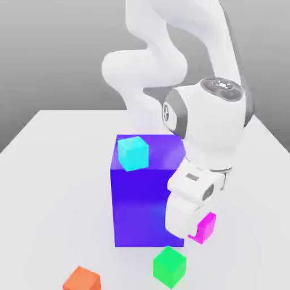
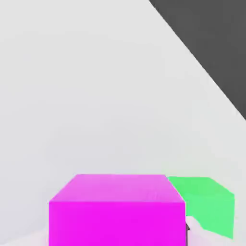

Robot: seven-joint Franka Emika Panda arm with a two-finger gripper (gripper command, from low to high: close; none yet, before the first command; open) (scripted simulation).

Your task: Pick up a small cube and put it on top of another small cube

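The small magenta-pink cube (image 1: 205, 227) sits low beside the big blue-purple block's front corner on the exterior view's right. My gripper (image 1: 188, 225) hangs right over it, and the white hand covers the cube's left side. The hand view has the same magenta cube (image 2: 117, 211) very close and centred under the hand. Whether the cube rests on the table or is held just above it, I cannot tell.
The big blue-purple block (image 1: 144, 198) stands mid-table with a cyan cube (image 1: 133, 153) on top. A green cube (image 1: 169, 267) (image 2: 207, 204) lies just in front of the magenta one. An orange cube (image 1: 82, 280) sits near the white table's (image 1: 51, 187) front edge.
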